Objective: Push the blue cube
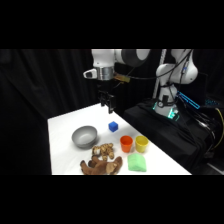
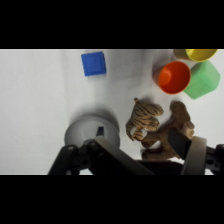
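The blue cube (image 1: 113,126) rests on the white table (image 1: 62,130), toward its far side, right of the grey bowl. My gripper (image 1: 108,106) hangs above the table, just behind and slightly left of the cube, not touching it. In the wrist view the blue cube (image 2: 93,63) lies near the top, well away from my gripper (image 2: 132,162), whose black linkage rises from the bottom edge.
A grey bowl (image 1: 84,136) stands left of the cube. An orange cup (image 1: 126,144) and a yellow cup (image 1: 141,143) stand in front of it. A light-green block (image 1: 136,163) and plush animals (image 1: 102,160) lie near the front edge.
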